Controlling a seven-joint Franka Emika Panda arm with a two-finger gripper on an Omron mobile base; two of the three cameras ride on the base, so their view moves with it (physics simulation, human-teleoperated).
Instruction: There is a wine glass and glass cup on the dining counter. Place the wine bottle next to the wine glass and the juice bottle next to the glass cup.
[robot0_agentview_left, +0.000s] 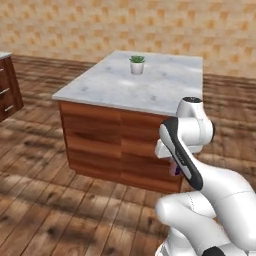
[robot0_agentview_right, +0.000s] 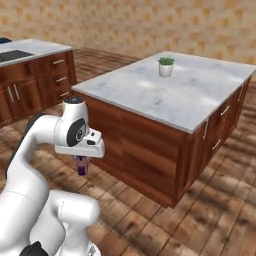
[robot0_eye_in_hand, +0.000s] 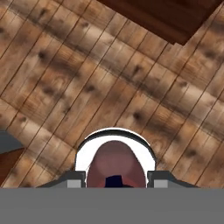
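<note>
Floor (robot0_agentview_left: 45, 210): brown wood planks with dark knots, running throughout. Far wall (robot0_agentview_left: 125, 25): tan, mottled block pattern. Centre: island counter (robot0_agentview_right: 190, 100) with white-grey marble top on reddish-brown wood base, drawers with metal handles on its right side. Small potted plant (robot0_agentview_right: 165, 66) stands on the top's far part. Left: wood drawer cabinets (robot0_agentview_right: 35, 80) under a marble worktop with a black hob (robot0_agentview_right: 12, 55).

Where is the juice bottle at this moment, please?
The juice bottle hangs in the gripper over the wooden floor, left of the island counter in the right base view.
</note>
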